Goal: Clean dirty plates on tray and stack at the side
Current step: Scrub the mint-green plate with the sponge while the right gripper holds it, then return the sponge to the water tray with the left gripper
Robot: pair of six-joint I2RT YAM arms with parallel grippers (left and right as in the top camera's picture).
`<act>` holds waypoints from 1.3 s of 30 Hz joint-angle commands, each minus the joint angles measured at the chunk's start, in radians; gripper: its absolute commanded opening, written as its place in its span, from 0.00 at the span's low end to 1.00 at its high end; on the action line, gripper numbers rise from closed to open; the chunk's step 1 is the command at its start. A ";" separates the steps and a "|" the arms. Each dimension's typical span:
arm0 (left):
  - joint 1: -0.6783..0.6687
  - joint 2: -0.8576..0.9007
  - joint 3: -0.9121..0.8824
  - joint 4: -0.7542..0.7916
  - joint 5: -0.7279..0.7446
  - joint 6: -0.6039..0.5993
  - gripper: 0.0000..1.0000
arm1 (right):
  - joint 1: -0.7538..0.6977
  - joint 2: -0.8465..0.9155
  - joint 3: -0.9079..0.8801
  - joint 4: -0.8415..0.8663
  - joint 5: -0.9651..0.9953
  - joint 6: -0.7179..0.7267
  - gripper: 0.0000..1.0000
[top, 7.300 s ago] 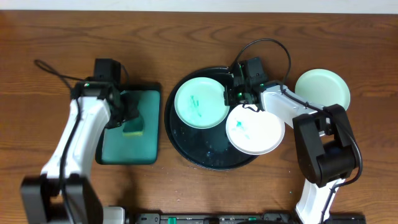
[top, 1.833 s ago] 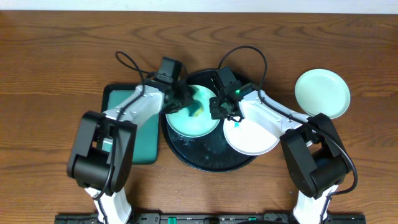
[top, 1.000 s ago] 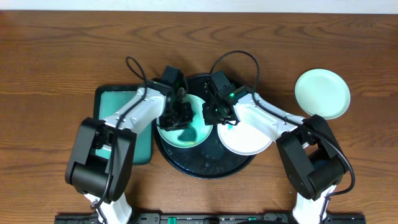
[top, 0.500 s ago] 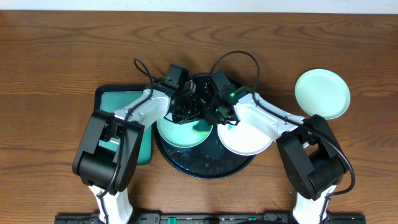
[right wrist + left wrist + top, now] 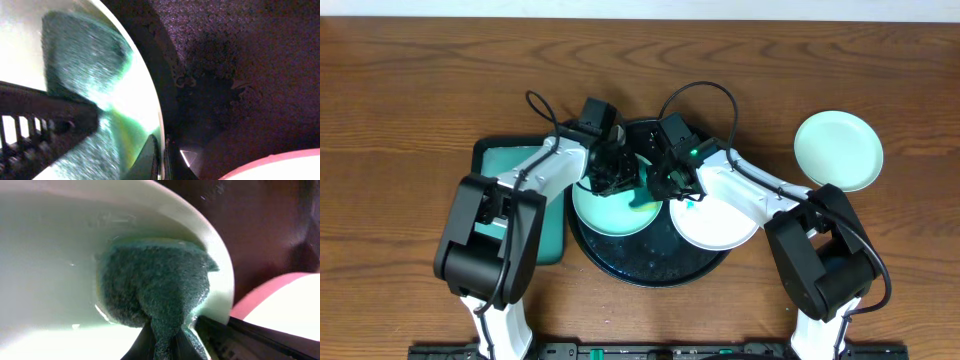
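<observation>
A mint plate (image 5: 605,208) lies on the left part of the black tray (image 5: 650,262). My left gripper (image 5: 623,183) is shut on a green sponge (image 5: 639,201) and presses it on this plate's inner face near the rim; the left wrist view shows the sponge (image 5: 150,290) on the plate (image 5: 50,255) and the fingers (image 5: 162,347). My right gripper (image 5: 667,190) is shut on the same plate's right rim, seen pinched in the right wrist view (image 5: 161,160). A white plate (image 5: 720,218) lies on the tray's right side. A second mint plate (image 5: 838,150) sits on the table at the right.
A rectangular teal tray (image 5: 515,215) with a black rim lies left of the black tray, partly under my left arm. My right arm's cable loops over the black tray's far edge. The wooden table (image 5: 420,80) lies all round.
My left arm brought the sponge from the teal tray to the mint plate and rubs it there. In the last half second it shifted slightly up-left. My right gripper keeps hold of the rim.
</observation>
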 commanded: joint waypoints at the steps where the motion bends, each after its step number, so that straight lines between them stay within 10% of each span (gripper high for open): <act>1: 0.093 0.080 -0.032 -0.027 -0.430 0.023 0.07 | 0.021 0.066 -0.061 -0.042 -0.006 -0.019 0.02; 22: 0.129 -0.420 0.008 -0.374 -0.591 0.062 0.07 | 0.021 0.066 -0.061 -0.045 -0.006 -0.019 0.02; 39: 0.359 -0.167 0.005 -0.382 -0.645 0.155 0.09 | 0.021 0.066 -0.061 -0.045 -0.006 -0.020 0.02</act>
